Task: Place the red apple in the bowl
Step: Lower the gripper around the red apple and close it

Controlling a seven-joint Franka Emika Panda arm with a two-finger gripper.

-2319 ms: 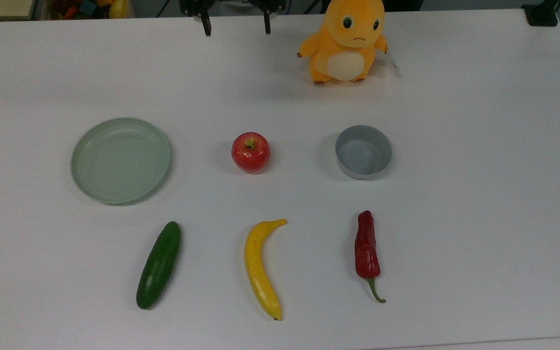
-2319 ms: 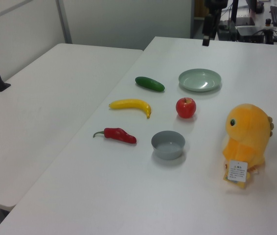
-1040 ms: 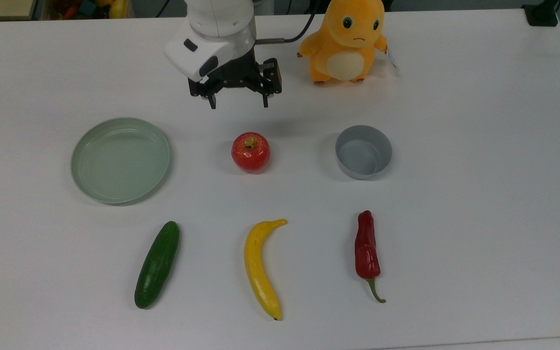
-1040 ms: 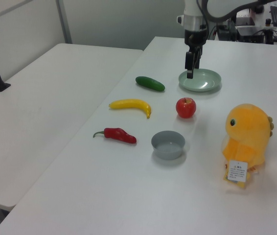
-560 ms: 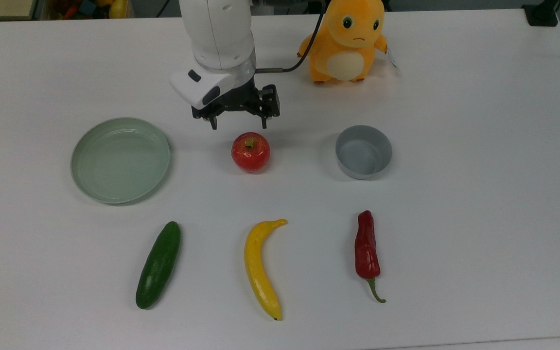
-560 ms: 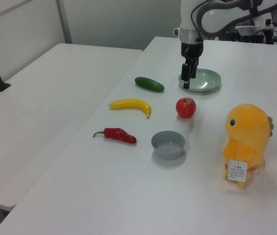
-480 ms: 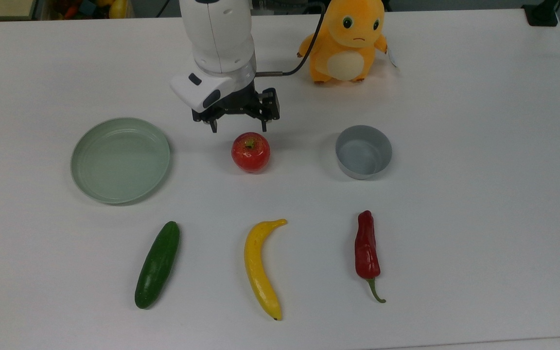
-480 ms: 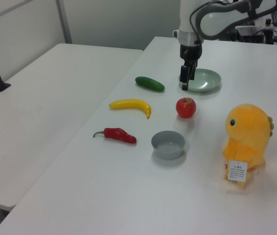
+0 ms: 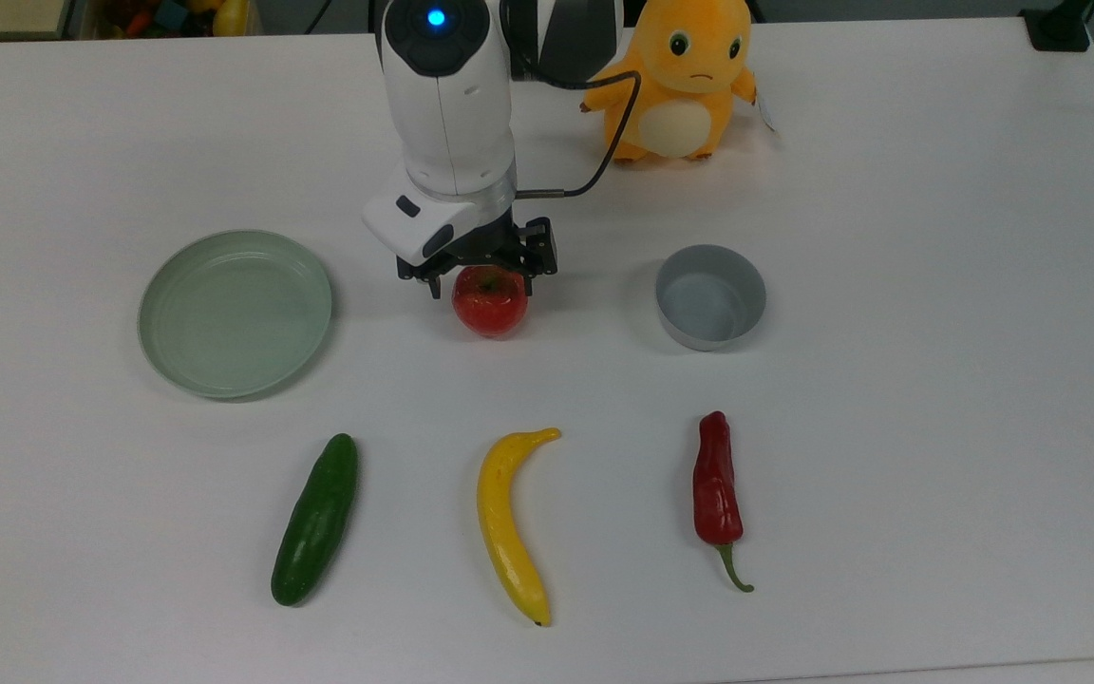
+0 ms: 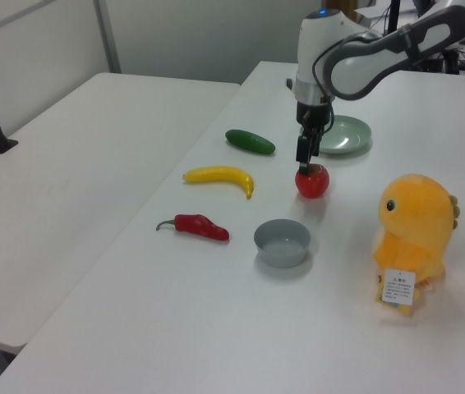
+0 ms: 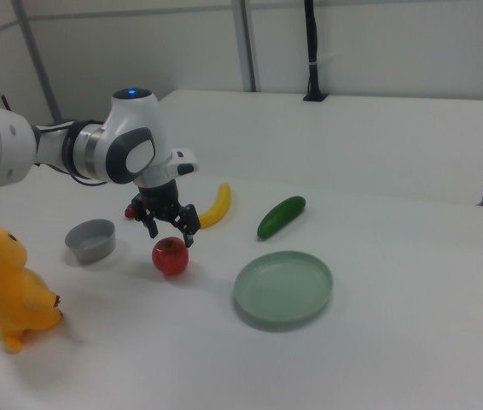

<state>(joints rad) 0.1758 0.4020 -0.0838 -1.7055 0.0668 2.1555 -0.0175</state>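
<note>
The red apple (image 9: 490, 309) sits on the white table at the middle, between the plate and the bowl. My gripper (image 9: 480, 285) hangs open just over the apple, its two fingers spread to either side of the apple's top. In the right view the gripper (image 11: 171, 233) stands slightly above the red apple (image 11: 171, 257), not closed on it. In the left view the gripper (image 10: 303, 163) is at the apple's (image 10: 313, 182) upper left. The grey bowl (image 9: 710, 334) stands empty to the top view's right of the apple.
A pale green plate (image 9: 167, 285) lies to the top view's left of the apple. A cucumber (image 9: 315, 519), a banana (image 9: 506, 522) and a red chili (image 9: 717, 489) lie in a row nearer the front edge. An orange plush toy (image 9: 675, 76) stands behind the bowl.
The arm has come in from the table's far side and lowered; the open gripper went from behind the apple to directly over it. The apple and bowl have not moved.
</note>
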